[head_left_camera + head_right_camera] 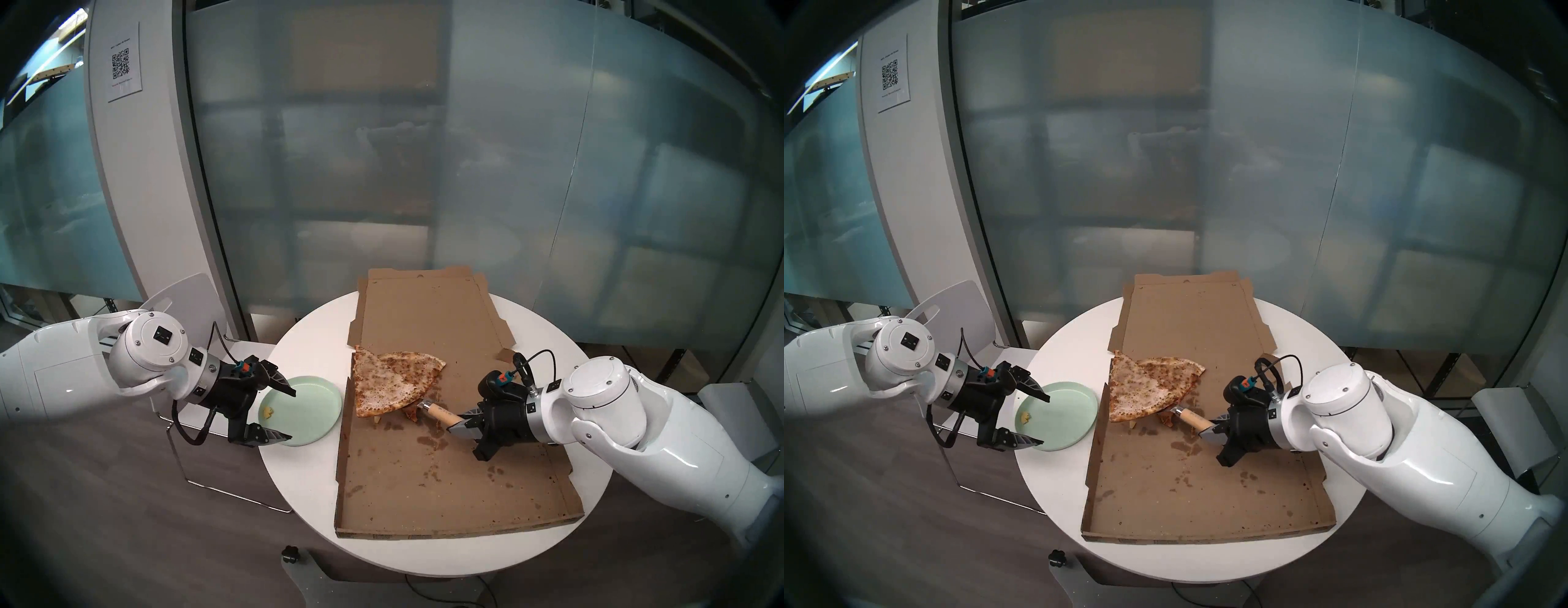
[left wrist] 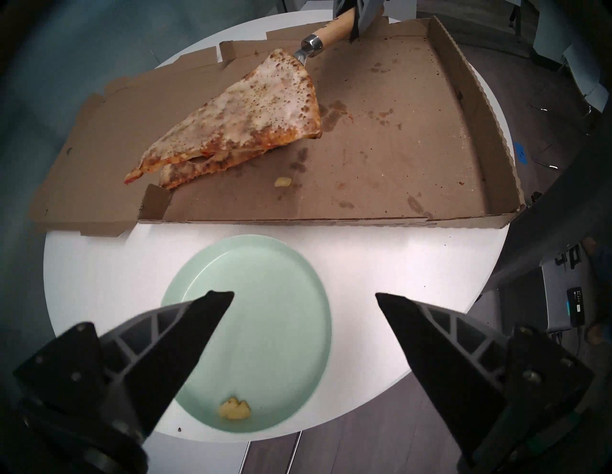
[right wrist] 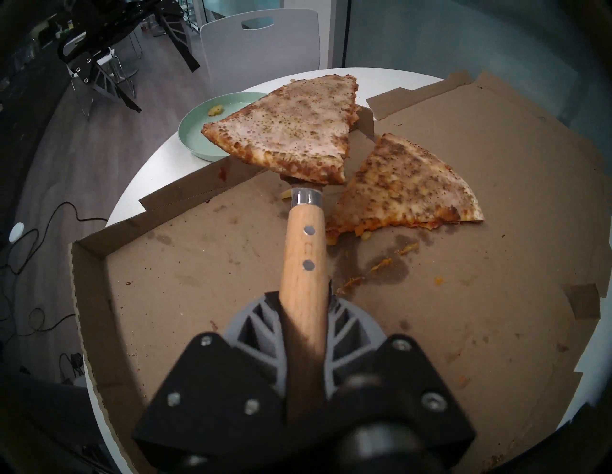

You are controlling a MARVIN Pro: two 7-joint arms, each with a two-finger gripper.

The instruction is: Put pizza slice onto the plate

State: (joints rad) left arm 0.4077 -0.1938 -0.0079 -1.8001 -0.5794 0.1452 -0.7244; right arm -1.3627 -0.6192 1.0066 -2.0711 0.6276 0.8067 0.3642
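Note:
The pizza slice is pale, dark-specked and triangular. It lies on a spatula blade hidden beneath it, raised off the floor of the pizza box near the box's left wall. My right gripper is shut on the spatula's wooden handle. The mint-green plate sits on the table just left of the box. My left gripper hovers open over the plate's near-left part, holding nothing.
A browner second slice lies in the box partly under the raised one. A yellow crumb sits on the plate. The box's low cardboard wall stands between slice and plate. A white chair stands left of the round table.

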